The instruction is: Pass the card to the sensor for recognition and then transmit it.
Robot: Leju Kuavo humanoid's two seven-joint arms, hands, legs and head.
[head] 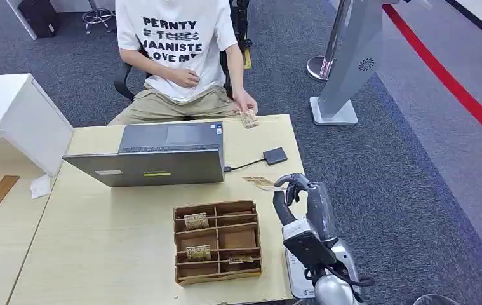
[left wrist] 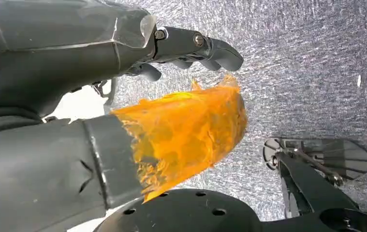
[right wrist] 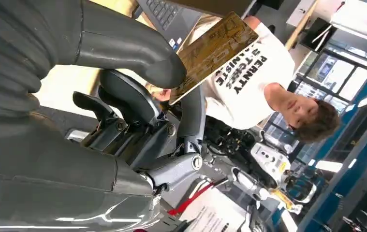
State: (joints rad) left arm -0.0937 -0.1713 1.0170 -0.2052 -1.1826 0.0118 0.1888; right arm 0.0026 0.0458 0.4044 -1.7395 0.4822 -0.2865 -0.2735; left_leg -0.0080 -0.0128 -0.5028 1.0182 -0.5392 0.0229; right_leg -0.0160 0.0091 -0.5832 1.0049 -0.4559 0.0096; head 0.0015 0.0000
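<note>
The right hand (head: 295, 190) pinches the card (head: 258, 183) between thumb and fingers, holding it well above the table (head: 98, 254) near the right edge, a little short of the black sensor (head: 275, 155) cabled to the laptop (head: 155, 155). The left hand (left wrist: 123, 96) hangs over grey carpet, its fingers (left wrist: 210, 48) extended and apart, holding nothing. A seated person's hand (head: 246, 105) holds another card (head: 248, 119) at the far table edge, and a cardboard divider tray (head: 218, 241) with several cards sits near the table's front.

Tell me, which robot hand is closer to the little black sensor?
Right. The right hand holds a card just short of the sensor on the table; the left hand hangs over the carpet.
</note>
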